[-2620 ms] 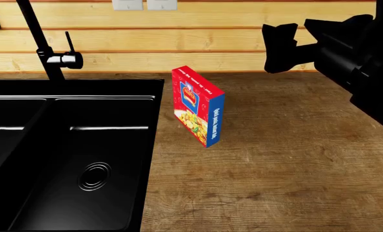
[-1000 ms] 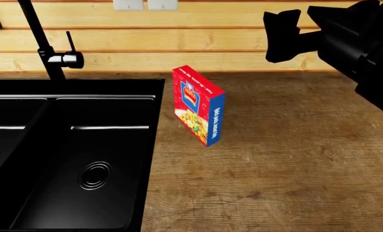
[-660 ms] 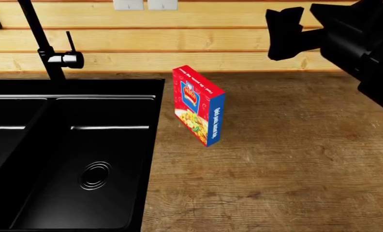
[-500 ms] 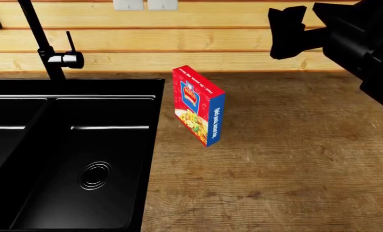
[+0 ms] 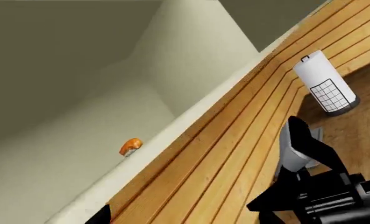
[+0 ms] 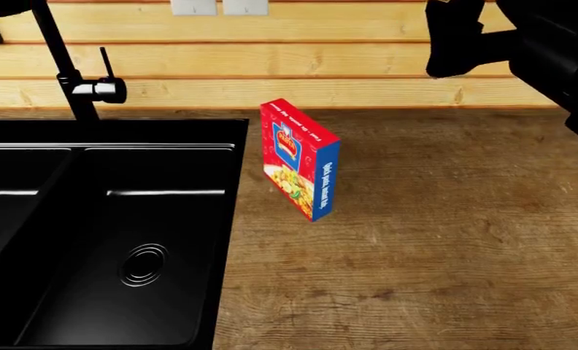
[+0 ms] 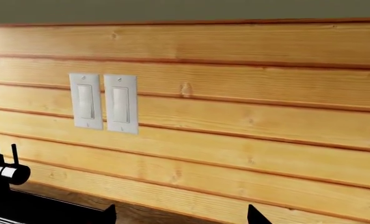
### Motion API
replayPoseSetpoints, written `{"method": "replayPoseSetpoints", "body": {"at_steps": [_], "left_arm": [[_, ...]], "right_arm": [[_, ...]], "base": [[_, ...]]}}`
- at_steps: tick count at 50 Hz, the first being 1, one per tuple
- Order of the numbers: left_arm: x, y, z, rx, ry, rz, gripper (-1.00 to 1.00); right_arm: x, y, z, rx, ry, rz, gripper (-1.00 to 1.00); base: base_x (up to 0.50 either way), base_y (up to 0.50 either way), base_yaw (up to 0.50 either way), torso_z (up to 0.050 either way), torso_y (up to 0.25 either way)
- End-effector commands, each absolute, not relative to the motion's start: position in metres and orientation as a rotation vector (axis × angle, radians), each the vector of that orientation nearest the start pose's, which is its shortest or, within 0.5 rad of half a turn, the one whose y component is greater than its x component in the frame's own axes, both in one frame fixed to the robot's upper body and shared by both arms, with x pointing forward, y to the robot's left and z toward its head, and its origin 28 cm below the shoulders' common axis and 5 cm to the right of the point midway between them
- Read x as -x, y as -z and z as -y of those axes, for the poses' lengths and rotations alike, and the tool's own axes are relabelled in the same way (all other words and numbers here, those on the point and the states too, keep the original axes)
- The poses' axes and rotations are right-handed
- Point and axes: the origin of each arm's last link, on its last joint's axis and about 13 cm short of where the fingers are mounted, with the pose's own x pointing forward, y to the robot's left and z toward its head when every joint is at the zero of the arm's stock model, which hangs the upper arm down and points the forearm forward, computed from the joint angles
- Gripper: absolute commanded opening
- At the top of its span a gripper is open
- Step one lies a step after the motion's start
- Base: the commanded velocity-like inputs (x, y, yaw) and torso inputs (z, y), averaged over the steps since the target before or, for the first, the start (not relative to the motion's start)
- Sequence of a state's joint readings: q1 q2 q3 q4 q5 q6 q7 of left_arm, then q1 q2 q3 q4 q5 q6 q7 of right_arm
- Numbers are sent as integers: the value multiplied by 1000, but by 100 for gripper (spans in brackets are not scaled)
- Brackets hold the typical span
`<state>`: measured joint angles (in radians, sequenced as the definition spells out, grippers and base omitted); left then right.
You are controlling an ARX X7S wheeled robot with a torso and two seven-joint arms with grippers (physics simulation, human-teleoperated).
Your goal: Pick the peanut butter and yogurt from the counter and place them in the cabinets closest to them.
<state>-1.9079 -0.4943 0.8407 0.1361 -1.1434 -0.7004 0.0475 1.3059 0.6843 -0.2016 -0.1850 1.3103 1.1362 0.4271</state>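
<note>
The peanut butter, the yogurt and the cabinets are out of view in every frame. The brown wood-grain counter (image 6: pixel 416 255) fills the right half of the head view. My right gripper (image 7: pixel 181 214) is open, its two black tips wide apart with only the plank wall between them. In the head view it hangs high at the top right (image 6: pixel 455 40), above the counter's back edge. My left gripper (image 5: pixel 181 212) is open too, raised and facing the plank wall, nothing between its tips.
A red and blue box (image 6: pixel 301 160) stands upright on the counter beside the black sink (image 6: pixel 104 219) and its faucet (image 6: pixel 70 73). Two white switches (image 7: pixel 104 102) are on the wall. A paper towel roll (image 5: pixel 325 86) stands further along the counter.
My right arm has risen and drawn to the right in the head view. The box, sink and counter have not moved.
</note>
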Motion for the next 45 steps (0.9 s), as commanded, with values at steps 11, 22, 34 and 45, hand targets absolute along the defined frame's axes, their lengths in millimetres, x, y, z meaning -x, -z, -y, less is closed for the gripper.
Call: {"method": "replayPoseSetpoints", "body": {"at_steps": [11, 22, 34, 45], "left_arm": [[-280, -414, -175, -576, 835, 400, 100], [-301, -386, -190, -499, 705, 337, 100], [-301, -356, -205, -409, 562, 304, 100], [-276, -354, -218, -337, 411, 369, 100]], "right_arm": [[-269, -362, 179, 14, -219, 121, 100], [-265, -368, 186, 15, -183, 142, 100], [-249, -370, 197, -10, -137, 175, 100], [-228, -364, 210, -38, -88, 212, 100]], "base": [[0, 0, 0, 0, 0], [0, 0, 0, 0, 0], [0, 0, 0, 0, 0], [0, 0, 0, 0, 0]]}}
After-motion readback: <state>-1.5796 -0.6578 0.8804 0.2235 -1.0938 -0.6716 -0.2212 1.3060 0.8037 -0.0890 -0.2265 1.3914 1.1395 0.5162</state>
